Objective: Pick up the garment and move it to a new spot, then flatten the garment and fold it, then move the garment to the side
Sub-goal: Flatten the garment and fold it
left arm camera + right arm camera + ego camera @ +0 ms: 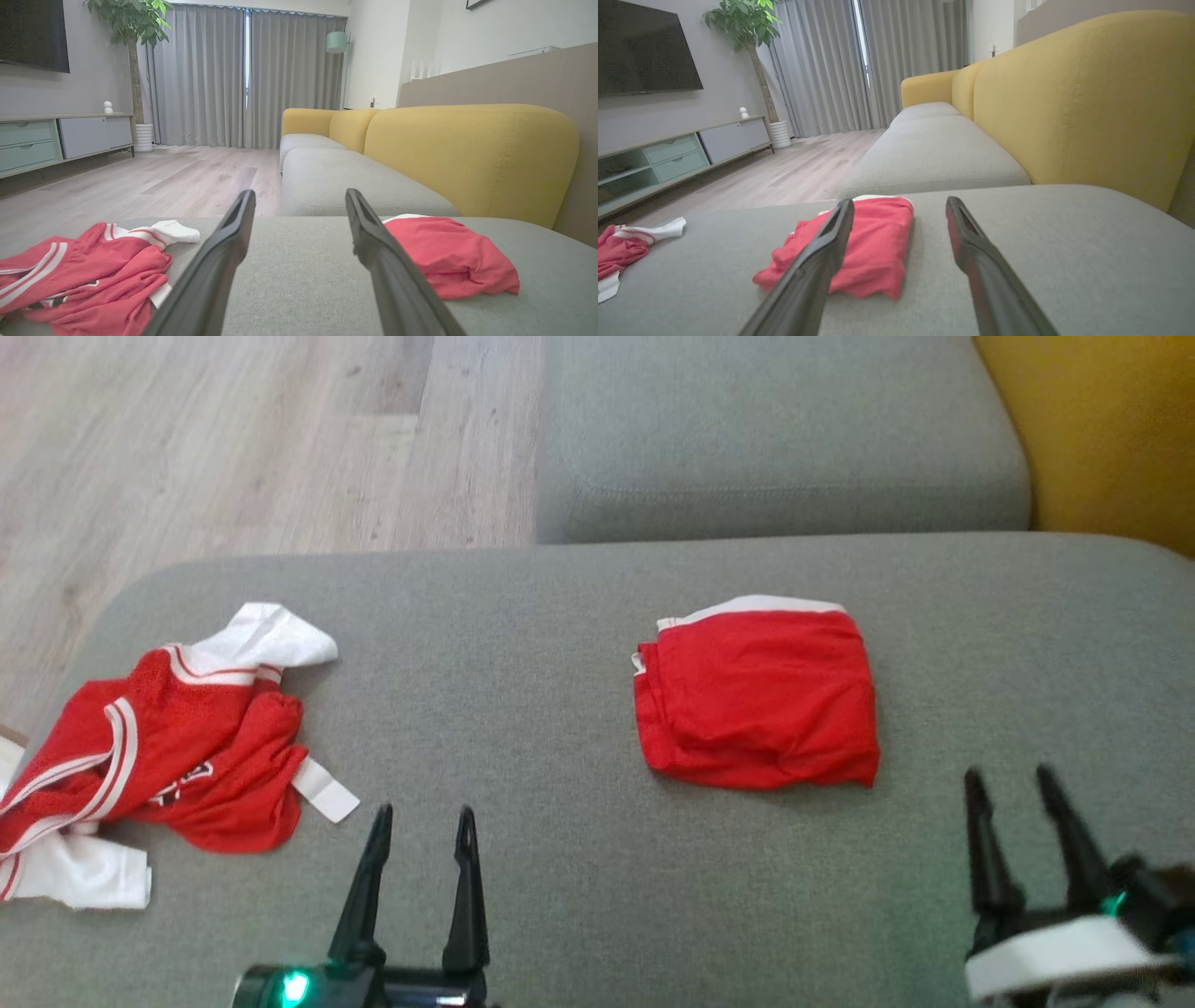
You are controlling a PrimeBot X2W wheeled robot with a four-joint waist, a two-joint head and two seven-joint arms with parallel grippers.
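A red garment (761, 705) with a white band lies folded into a compact rectangle on the grey cushion (523, 644), right of centre. It also shows in the left wrist view (448, 256) and the right wrist view (878, 242). A second red and white garment (177, 747) lies crumpled at the cushion's left end (93, 266) (621, 247). My left gripper (424, 812) (300, 192) hovers open near the front edge, between the two. My right gripper (1008, 772) (900, 200) is open just right of and in front of the folded garment. Neither gripper touches cloth.
A second grey seat cushion (784, 429) lies beyond, with the yellow sofa back (1111, 429) at the right. Wooden floor (215, 439) lies past the cushion's left and far edges. A TV cabinet (56, 140) and a potted plant (133, 28) stand across the room.
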